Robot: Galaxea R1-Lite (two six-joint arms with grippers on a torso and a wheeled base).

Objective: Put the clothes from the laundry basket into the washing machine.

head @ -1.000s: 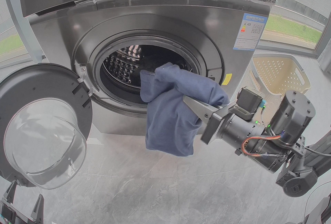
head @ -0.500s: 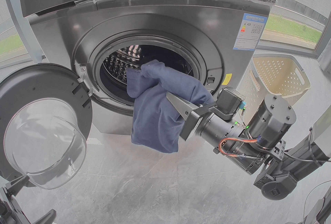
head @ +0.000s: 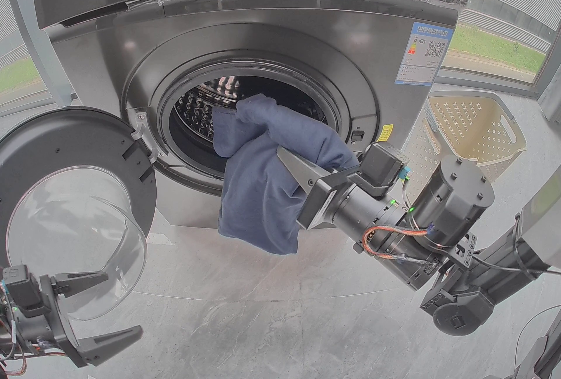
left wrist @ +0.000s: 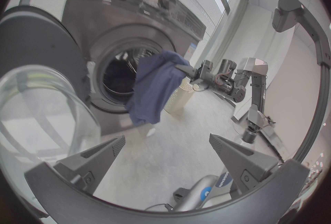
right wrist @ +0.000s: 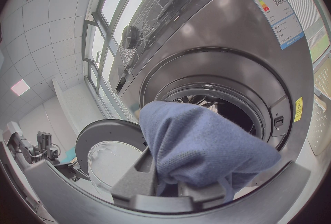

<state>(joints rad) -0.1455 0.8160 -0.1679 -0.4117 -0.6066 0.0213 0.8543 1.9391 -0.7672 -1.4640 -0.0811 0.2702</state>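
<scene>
The blue garment (head: 257, 193) hangs in front of the washing machine (head: 327, 41) drum opening. The right pincer (head: 285, 157) is clamped on its upper fold, and the rest drapes below. The left pincer (head: 121, 304) is spread wide, low beside the open door (head: 64, 146).
</scene>
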